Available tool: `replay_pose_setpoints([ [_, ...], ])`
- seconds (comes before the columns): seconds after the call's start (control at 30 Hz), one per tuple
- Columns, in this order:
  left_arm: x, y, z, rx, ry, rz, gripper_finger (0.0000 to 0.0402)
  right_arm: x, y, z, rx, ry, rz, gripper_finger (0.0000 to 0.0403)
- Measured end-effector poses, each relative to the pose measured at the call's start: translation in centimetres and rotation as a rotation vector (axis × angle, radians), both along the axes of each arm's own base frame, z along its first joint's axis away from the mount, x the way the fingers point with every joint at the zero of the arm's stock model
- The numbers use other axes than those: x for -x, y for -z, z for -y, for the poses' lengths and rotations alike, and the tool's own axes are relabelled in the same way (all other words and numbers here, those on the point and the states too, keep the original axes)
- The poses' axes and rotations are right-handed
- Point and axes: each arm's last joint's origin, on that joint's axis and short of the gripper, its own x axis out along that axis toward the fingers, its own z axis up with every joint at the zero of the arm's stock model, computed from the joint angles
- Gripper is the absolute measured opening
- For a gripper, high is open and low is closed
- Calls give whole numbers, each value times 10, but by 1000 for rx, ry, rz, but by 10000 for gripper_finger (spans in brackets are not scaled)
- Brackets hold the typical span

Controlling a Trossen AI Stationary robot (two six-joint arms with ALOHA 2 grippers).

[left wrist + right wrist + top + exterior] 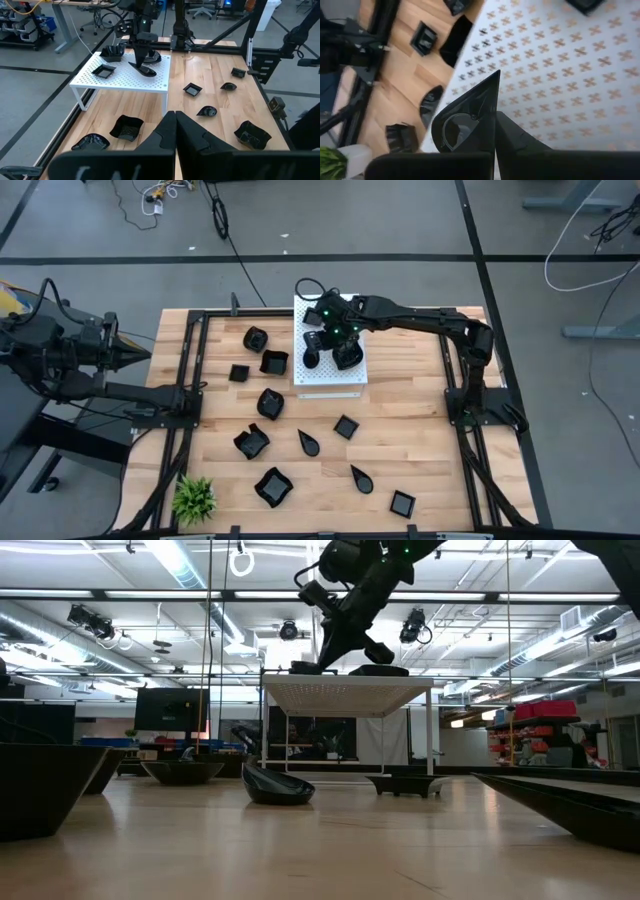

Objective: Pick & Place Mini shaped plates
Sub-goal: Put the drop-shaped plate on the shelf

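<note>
Right wrist view shows my right claw [492, 117] pinching a teardrop plate [465, 125] above the white board [560, 75]; my left claw [175, 130], pressed together, waits at the table's [400, 450] left edge.

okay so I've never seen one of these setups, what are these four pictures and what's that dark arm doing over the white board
It is a robot with two dark arms at a wooden table. One picture looks straight down, one looks level across the tabletop, and two come from cameras on the wrists. Small glossy black plates lie scattered on the wood, beside a green plant. The white perforated board stands on legs and carries a few plates. The right gripper is over the board, shut on a teardrop plate. The left gripper waits shut at the table's left edge, holding nothing.
</note>
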Motion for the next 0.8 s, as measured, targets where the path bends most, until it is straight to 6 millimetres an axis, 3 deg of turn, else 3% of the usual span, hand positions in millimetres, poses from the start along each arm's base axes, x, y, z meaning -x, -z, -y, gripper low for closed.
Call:
replay_pose_setpoints([
  [0.8, 0, 0, 0, 0, 0, 0, 3, 0, 4, -1, 12, -36, -28, 2],
])
